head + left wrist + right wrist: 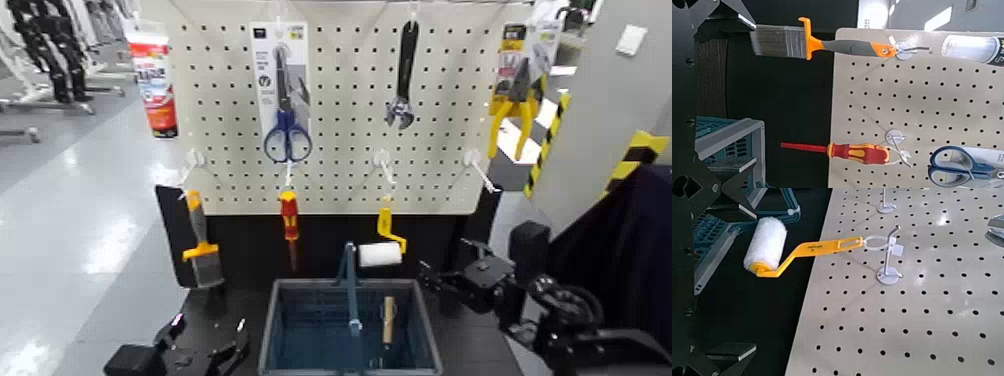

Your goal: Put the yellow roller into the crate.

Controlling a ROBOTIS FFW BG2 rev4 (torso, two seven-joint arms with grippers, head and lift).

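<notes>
I have the yellow-handled paint roller (821,249) hanging by a loop from a metal hook (890,258) on the pegboard; its white sleeve (767,244) is a fluffy cylinder, its handle smooth and cranked. My right gripper (446,256) is open, near the roller on its right, holding nothing. My left gripper (211,322) is open too, empty, low beside the left of the grey-blue slatted plastic crate (269,335). Crate is rectangular, blue bar handle (351,285) upright across the middle, a wooden-handled tool (388,320) inside. Pegboard (340,100) is cream, flat, with rows of round holes. Also hanging: grey-handled brush with orange collar and flat bristles (848,47), red-and-yellow screwdriver with red shaft (857,153), blue-handled scissors on a white card (287,135), black-handled adjustable wrench with shiny metal head (401,90), yellow-handled pliers (515,110), red-and-white tube (154,85). Dark print on the roller handle, too small to read; same for the scissors card and tube label. Crate stands on a black tabletop (480,345). Behind: glossy grey floor (70,230), grey wall panel (605,95) with yellow-and-black hazard stripes (635,160), dark cloth (630,240) on the right.
</notes>
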